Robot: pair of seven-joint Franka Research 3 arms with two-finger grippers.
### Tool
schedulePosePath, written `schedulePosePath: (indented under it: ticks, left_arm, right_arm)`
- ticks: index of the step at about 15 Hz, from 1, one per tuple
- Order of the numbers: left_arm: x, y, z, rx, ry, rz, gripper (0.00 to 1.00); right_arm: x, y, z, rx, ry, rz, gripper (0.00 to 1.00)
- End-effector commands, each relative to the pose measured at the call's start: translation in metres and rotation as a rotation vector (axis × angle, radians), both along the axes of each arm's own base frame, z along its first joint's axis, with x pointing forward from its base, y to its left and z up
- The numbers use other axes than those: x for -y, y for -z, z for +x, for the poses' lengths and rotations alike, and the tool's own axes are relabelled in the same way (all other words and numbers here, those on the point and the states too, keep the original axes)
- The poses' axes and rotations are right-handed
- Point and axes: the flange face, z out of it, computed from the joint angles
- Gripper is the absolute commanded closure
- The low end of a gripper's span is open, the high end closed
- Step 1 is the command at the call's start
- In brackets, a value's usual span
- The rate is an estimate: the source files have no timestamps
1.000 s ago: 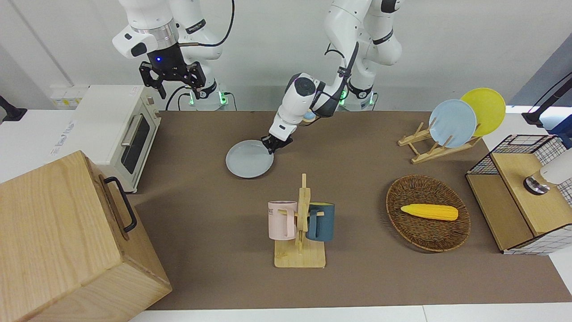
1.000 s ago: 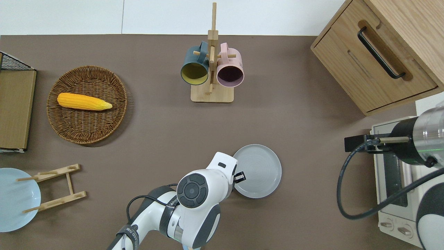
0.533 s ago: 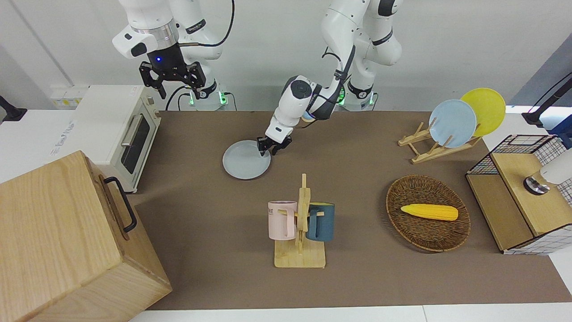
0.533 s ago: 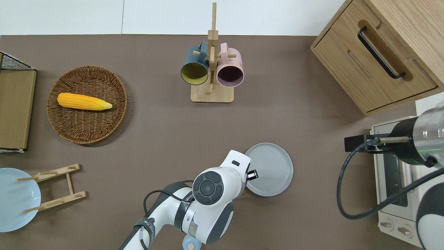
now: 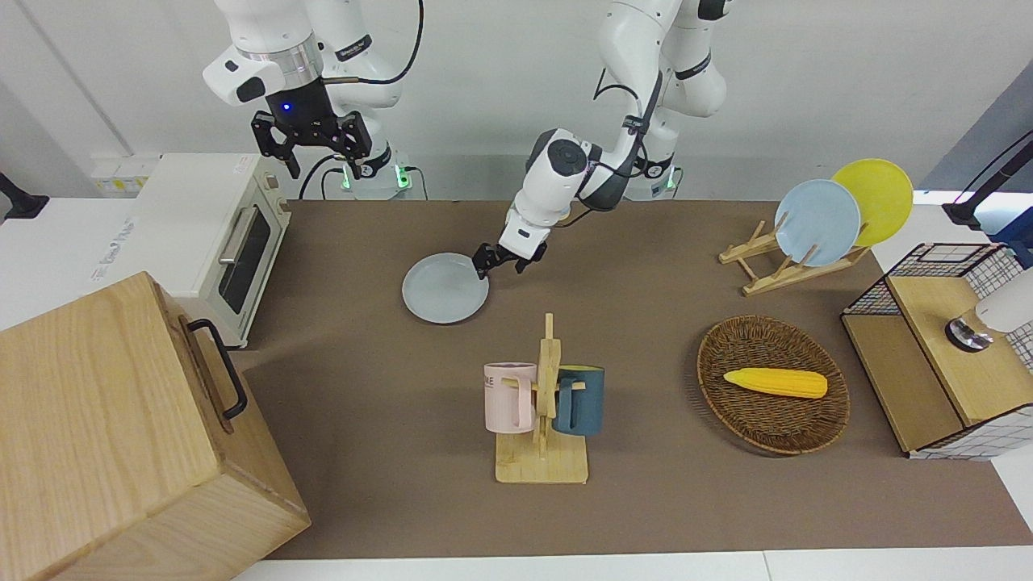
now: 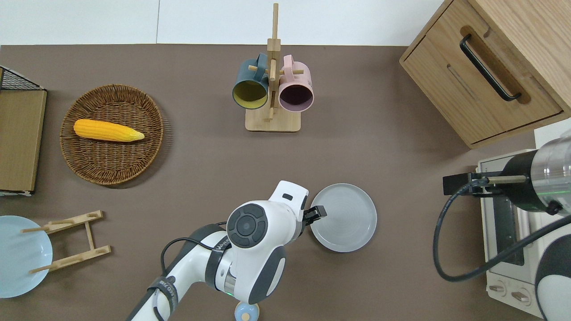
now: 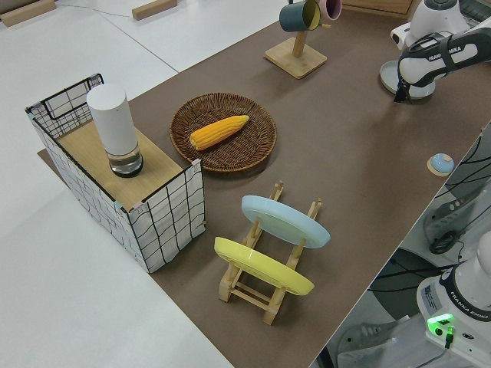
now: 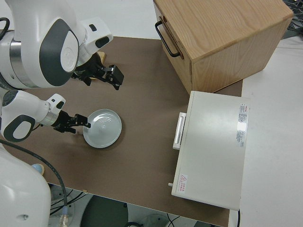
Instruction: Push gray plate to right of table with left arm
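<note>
— Where's the gray plate (image 6: 343, 217) sitting right now?

— Flat on the tabletop (image 6: 200, 156), between the two arms' ends and somewhat toward the right arm's end. It's nearer to the robots than the mug rack (image 6: 272, 102), with bare brown surface between it and the white toaster oven (image 5: 211, 234).

— And the left pincer (image 6: 317, 213)?

— Low down at the plate's rim, on the edge that faces the left arm's end of the tabletop. In the right side view its black tip (image 8: 81, 124) sits right at that rim — touching or just off it, I can't say which. Whether the fingers are spread or pressed together I can't tell either; they're too small and dark from here.

— So which way does the plate lie from it?

— Straight toward the right arm's end. That's the relation that matters, I'd say: the pincer is on the correct side of the plate, so a sideways sweep would carry the plate on toward the oven end. A round plate has no long axis, but an off-centre push could make it slip round the tip.

— The right pincer (image 5: 309, 139)?

— Parked, fingers apart.
</note>
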Motion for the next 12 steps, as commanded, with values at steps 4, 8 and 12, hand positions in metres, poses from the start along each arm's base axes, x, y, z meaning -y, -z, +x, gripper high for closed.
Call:
schedulePosePath:
  ticks: [4, 8, 12]
  left_arm:
    - [-0.097, -0.064, 0.029, -0.077, 0.095, 0.028, 0.01]
    - [-0.186, -0.099, 0.054, -0.104, 0.156, 0.076, 0.01]
    - [-0.249, -0.138, 0.072, -0.090, 0.232, 0.154, 0.01]
  right_arm:
    - [0.000, 0.000, -0.008, -0.003, 0.020, 0.009, 0.005]
    - [0.000, 0.000, -0.008, -0.003, 0.020, 0.009, 0.005]
    - [0.000, 0.000, -0.008, -0.003, 0.022, 0.009, 0.005]
